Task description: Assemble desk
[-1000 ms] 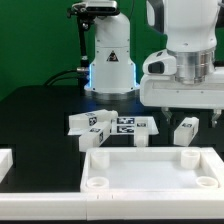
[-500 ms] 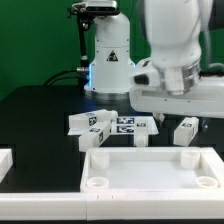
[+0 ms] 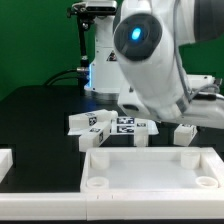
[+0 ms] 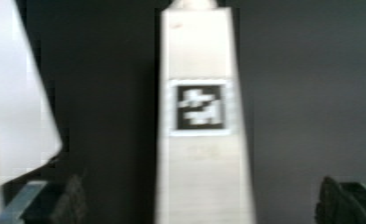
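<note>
Flanking the leg [image 4: 198,120], wide and empty, the jaws should take this probably light, rigid, slick bar across its flat sides at mid-length.

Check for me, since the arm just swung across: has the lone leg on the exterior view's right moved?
No. The lone leg still sits just behind the rear rim of the panel, apart from the leg cluster.

A leg [image 4: 201,110] lies under my claw [image 4: 194,200]; on the table [image 3: 40,110], the panel [image 3: 150,165] lies before the cluster of legs [image 3: 112,124].
</note>
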